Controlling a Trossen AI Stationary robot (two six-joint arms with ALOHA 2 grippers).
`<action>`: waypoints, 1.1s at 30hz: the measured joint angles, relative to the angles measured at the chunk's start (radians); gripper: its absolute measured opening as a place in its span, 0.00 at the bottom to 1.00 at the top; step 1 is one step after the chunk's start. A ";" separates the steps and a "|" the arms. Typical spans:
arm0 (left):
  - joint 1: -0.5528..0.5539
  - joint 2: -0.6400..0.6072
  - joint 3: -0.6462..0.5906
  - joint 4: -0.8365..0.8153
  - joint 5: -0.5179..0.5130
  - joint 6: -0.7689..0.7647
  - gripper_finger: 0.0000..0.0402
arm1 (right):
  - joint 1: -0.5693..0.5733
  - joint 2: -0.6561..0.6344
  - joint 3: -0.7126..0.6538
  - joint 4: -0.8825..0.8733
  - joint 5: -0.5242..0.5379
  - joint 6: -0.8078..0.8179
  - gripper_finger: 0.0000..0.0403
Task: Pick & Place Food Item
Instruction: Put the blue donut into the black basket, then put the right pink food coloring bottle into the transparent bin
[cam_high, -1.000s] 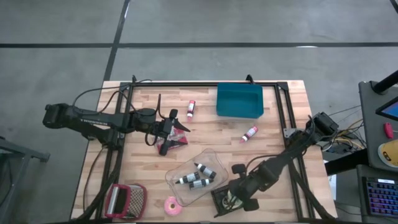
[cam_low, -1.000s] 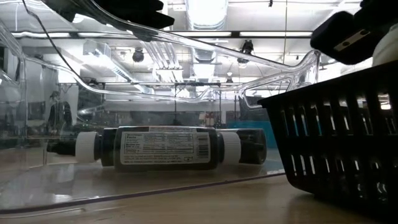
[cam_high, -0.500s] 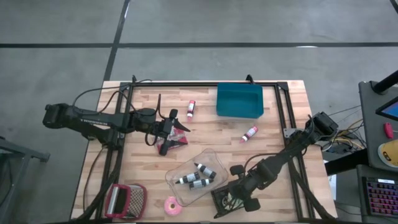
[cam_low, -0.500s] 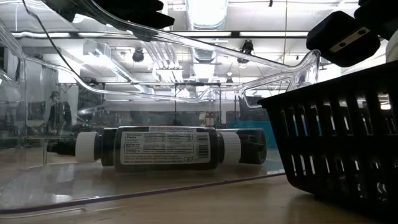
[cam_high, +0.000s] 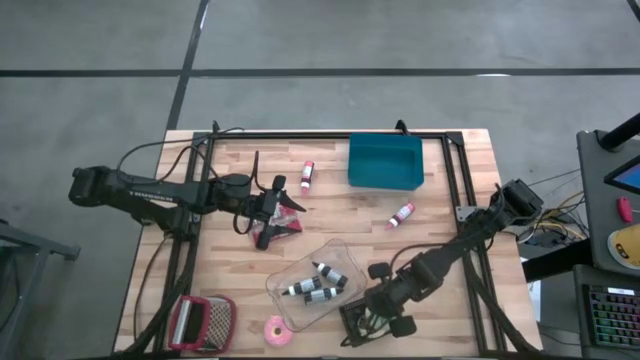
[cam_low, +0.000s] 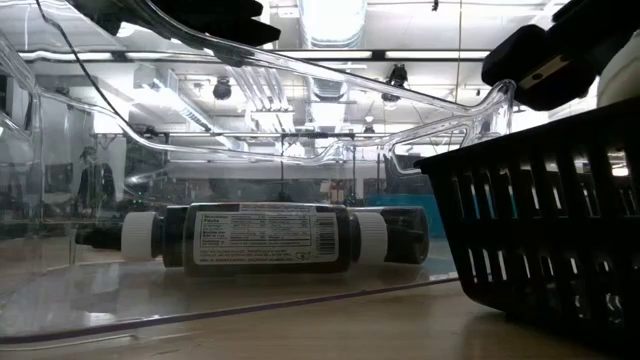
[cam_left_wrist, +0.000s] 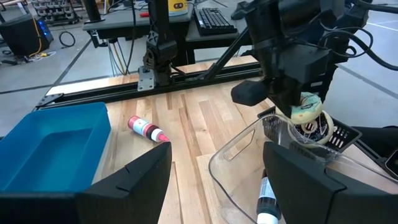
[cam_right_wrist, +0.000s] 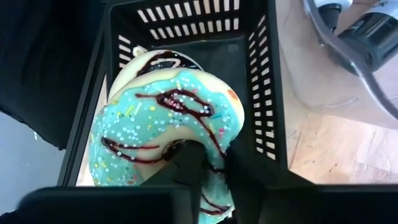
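Note:
My right gripper (cam_right_wrist: 214, 165) is starting to let go of a doughnut (cam_right_wrist: 168, 118) with turquoise icing, sprinkles and dark drizzle. It has the doughnut over a black slotted basket (cam_right_wrist: 261, 74) near the table's front edge (cam_high: 368, 322). A second doughnut with dark icing (cam_right_wrist: 152, 62) lies on the basket's floor, partly hidden by the first. The left wrist view shows the turquoise doughnut (cam_left_wrist: 305, 109) just above the basket's rim (cam_left_wrist: 339, 134). My left gripper (cam_high: 285, 215) waits open at the table's middle left, its fingers wide apart (cam_left_wrist: 214, 180). My right gripper straddles the doughnut's ring (cam_right_wrist: 214, 183) on the side nearest the wrist. One finger (cam_right_wrist: 186, 165) reaches through the hole and the other (cam_right_wrist: 245, 168) lies on the outer edge. The fingers slant steeply down from above. The doughnut hangs tilted, clear of the basket's floor.
A clear plastic tub (cam_high: 315, 283) holding dark bottles stands just left of the basket. A blue bin (cam_high: 385, 160) sits at the far edge, with two pink bottles (cam_high: 307, 173) (cam_high: 402, 213) lying near it. A red basket (cam_high: 202, 322) and a pink ring (cam_high: 275, 330) are at the near left.

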 joint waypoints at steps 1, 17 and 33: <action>0.000 0.000 0.000 0.000 0.000 0.000 0.65 | -0.003 0.000 0.000 0.000 -0.006 0.000 0.19; 0.000 0.000 0.000 0.000 0.000 0.003 0.65 | -0.020 -0.006 0.000 -0.003 -0.011 0.000 0.49; 0.000 -0.004 0.000 -0.036 -0.001 -0.001 0.65 | -0.016 -0.012 0.119 -0.170 0.444 -0.070 0.52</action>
